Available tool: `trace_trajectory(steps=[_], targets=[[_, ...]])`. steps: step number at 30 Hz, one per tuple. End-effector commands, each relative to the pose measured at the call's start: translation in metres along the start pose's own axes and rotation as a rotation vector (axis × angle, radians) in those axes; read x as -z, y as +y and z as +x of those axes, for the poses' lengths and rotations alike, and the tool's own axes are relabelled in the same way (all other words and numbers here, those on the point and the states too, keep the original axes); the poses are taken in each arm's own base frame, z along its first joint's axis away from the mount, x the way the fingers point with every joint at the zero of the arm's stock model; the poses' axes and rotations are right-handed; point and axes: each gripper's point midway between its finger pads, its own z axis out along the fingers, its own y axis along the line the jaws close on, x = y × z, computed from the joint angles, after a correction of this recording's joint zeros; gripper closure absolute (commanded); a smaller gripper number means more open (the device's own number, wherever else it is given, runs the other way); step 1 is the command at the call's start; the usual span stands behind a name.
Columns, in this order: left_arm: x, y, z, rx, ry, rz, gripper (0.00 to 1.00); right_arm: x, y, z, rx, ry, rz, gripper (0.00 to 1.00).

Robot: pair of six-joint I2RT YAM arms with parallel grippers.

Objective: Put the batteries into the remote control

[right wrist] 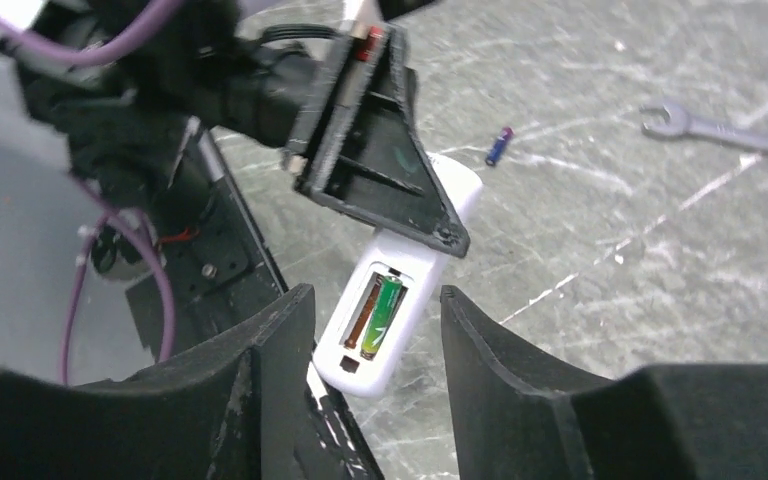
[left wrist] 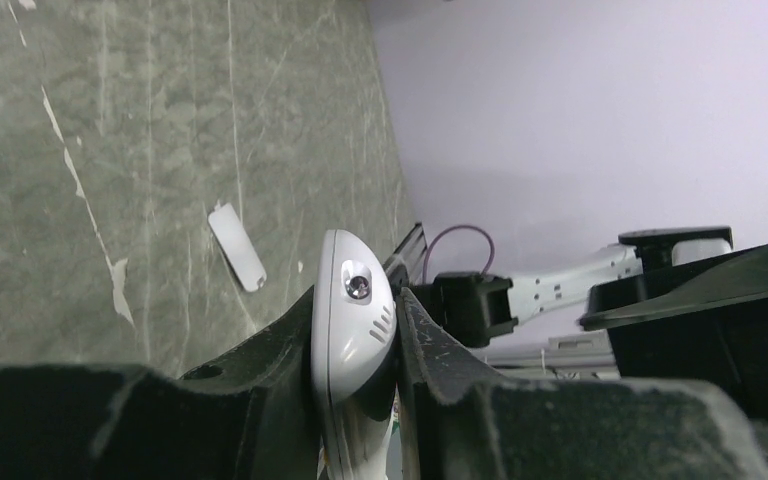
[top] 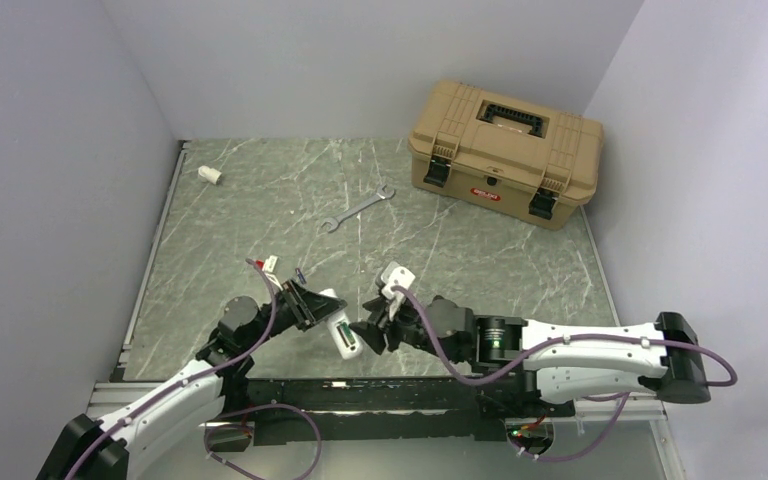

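Right gripper (right wrist: 375, 297) jaws apart, empty, near remote control (right wrist: 358, 372) clamped in left gripper (left wrist: 360, 330), green battery (right wrist: 387, 315) seated; grab blue battery (right wrist: 499, 145) off table (right wrist: 610, 300) mid-body, seat level.

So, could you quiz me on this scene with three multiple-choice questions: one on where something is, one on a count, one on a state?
1. Where is the green battery? A. in the remote control recess; B. beside the wrench; C. inside the toolbox.
2. How many batteries lie loose on the table? A. none; B. one; C. three.
3. What is the left tool doing? A. standing open, empty; B. holding the wrench; C. clamped on the remote control.

Answers: 1 A, it sits in the open recess beside an empty slot. 2 B, only the blue-purple battery lies there. 3 C, its fingers press the remote control on both sides.
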Motion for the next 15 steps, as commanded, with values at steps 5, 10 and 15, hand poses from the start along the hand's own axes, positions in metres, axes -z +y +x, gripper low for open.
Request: trace_trajectory(steps=[5, 10, 15], targets=[[0.001, -0.040, 0.020, -0.088, 0.179, 0.146, 1.00, 0.028, 0.047, 0.002, 0.353, -0.068, -0.399, 0.44], [0.002, -0.045, 0.027, -0.129, 0.247, 0.147, 1.00, 0.034, 0.061, 0.009, 0.392, -0.061, -0.504, 0.54], [0.003, -0.049, 0.031, -0.156, 0.286, 0.154, 1.00, 0.041, 0.065, 0.013, 0.444, -0.146, -0.554, 0.61]])
